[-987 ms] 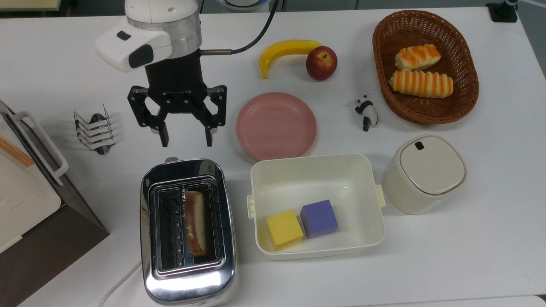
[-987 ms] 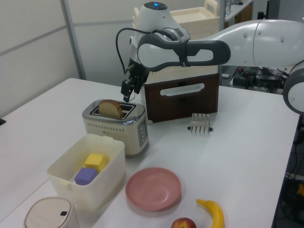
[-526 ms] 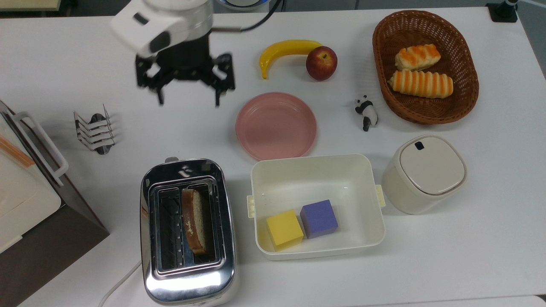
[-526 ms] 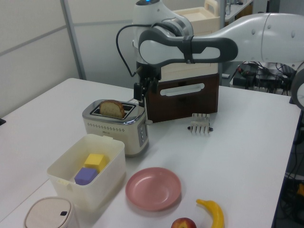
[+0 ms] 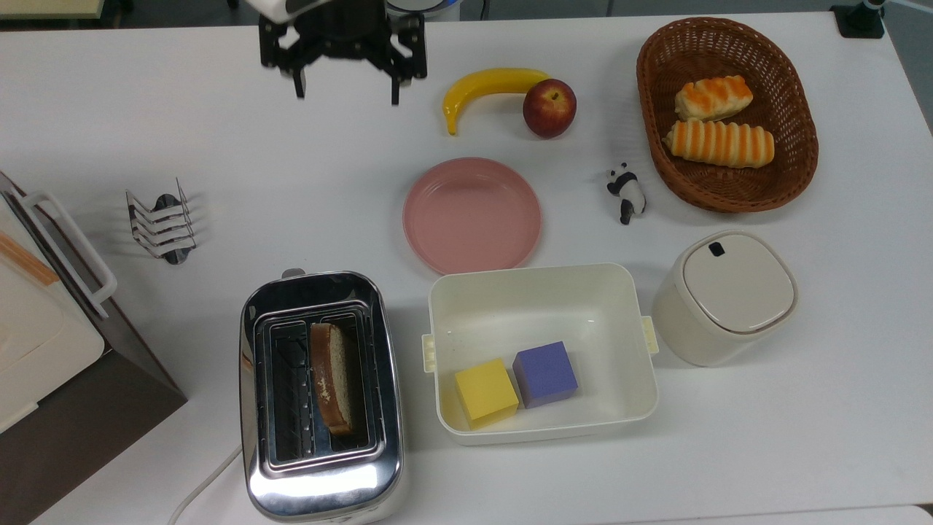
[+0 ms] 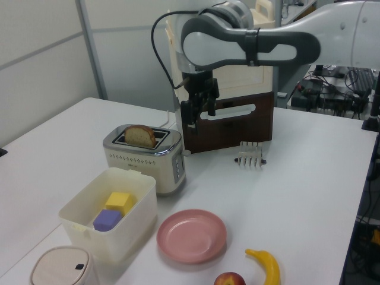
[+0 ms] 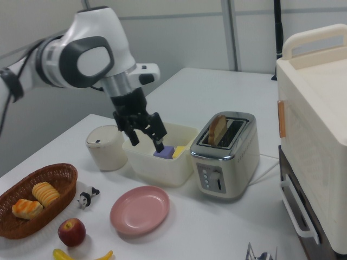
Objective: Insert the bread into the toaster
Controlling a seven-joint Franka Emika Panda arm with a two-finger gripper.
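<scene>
A: What is changing right now?

B: The gripper (image 5: 344,86) is pulling back. A second ago it was hanging just past the toaster's (image 5: 321,397) twelve o'clock end in the top view; now it is sitting up at twelve o'clock, well apart from the toaster, fingers spread and holding nothing.

A: And the bread (image 5: 332,378)?

B: It is standing on edge in the slot on the top view's right, rounded top poking above the chrome in the left view (image 6: 139,136), while the other slot is lying empty. I'm judging the task as good as done, with only the retreat going on.

A: Going left to right in the top view, what are the containers holding?

B: The toaster at seven o'clock is holding the slice. The cream bin (image 5: 641,364) at five o'clock is carrying a yellow cube (image 5: 485,391) touching a purple cube (image 5: 545,373). The lidded canister (image 5: 723,297) at four o'clock is staying closed, contents hidden. The wicker basket (image 5: 799,157) at two o'clock is cradling two striped rolls (image 5: 719,142).
</scene>
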